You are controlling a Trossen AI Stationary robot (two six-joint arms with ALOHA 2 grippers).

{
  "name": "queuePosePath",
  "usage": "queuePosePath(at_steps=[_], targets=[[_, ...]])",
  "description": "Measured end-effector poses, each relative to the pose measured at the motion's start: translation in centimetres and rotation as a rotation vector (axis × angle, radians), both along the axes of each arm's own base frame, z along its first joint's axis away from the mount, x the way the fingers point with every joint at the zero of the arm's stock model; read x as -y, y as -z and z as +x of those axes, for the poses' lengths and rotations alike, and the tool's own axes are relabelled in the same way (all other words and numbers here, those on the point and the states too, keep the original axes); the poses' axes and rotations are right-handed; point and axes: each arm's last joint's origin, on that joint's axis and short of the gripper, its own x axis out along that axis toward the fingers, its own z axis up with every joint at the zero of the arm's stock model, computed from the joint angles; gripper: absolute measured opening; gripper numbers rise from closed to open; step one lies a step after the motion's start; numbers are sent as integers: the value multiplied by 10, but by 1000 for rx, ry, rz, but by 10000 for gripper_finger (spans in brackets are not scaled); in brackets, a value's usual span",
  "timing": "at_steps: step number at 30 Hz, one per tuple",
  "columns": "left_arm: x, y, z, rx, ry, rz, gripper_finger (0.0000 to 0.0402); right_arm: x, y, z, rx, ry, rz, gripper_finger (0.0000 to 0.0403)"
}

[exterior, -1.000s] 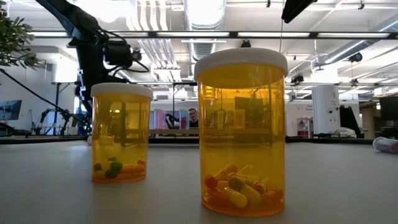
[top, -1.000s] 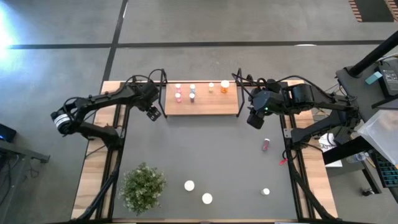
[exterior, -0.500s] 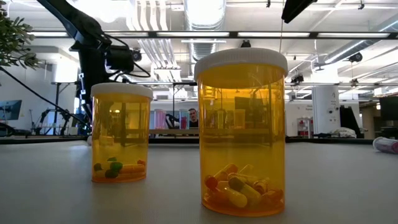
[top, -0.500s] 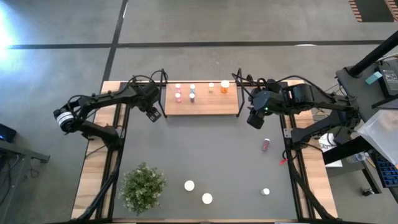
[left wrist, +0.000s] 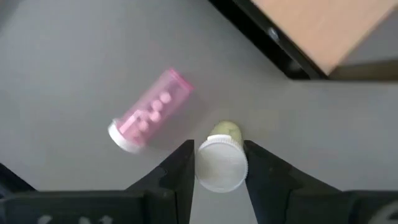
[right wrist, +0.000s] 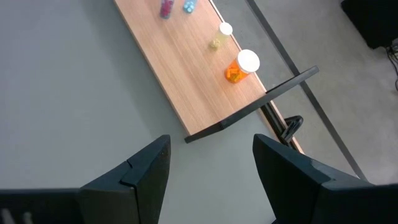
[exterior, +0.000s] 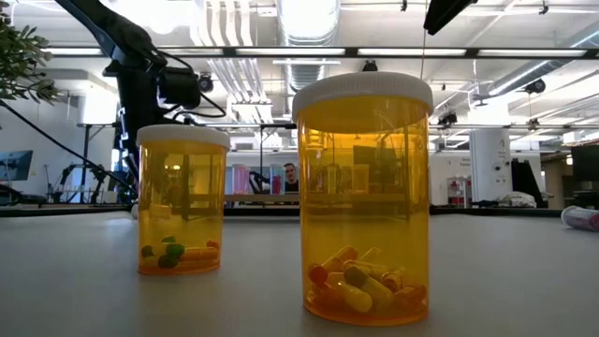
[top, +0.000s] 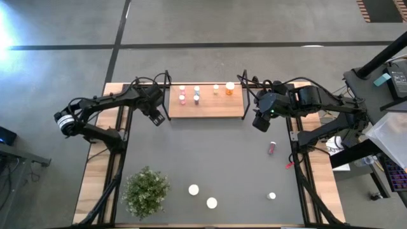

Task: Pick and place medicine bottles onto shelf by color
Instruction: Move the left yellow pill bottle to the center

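My left gripper [top: 156,117] points down at the table just off the left end of the shelf [top: 206,105]. In its wrist view the gripper [left wrist: 219,148] is shut on a small upright bottle with a white cap and pale yellowish body [left wrist: 225,130]. A pink bottle [left wrist: 149,112] lies on its side next to it. Several bottles stand on the shelf: pink [top: 182,96], bluish [top: 196,95], pale [top: 215,89] and orange [top: 229,87]. My right gripper [right wrist: 211,180] hangs open above the table by the shelf's right end. My left gripper has its two fingers [left wrist: 181,167] against opposite sides of the bottle's white cap [left wrist: 221,165], pinching it between them. The fingers come from above, pointing down. The bottle stands upright on the table mat.
Two orange bottles [exterior: 181,201] [exterior: 363,197] stand near the table's front edge, beside a green plant [top: 146,191]. A small white-capped bottle [top: 271,196] stands at the front right. Another pink bottle [top: 272,147] lies at the right. The shelf's black wire frame [left wrist: 273,43] is close to my left gripper.
In the low view my left arm's wrist has tipped a little while staying by the shelf's left end. My right arm has kept still.
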Motion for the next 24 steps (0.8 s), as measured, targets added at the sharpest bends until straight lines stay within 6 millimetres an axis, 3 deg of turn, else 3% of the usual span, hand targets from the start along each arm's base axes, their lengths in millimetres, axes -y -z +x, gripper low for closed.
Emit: queuePosePath(at_steps=[11,24], targets=[[23,-27,-2,89,-8,-156,99,0,0,0,1,0,0,219],[80,-65,32,219,124,-128,99,0,0,0,1,0,0,219]])
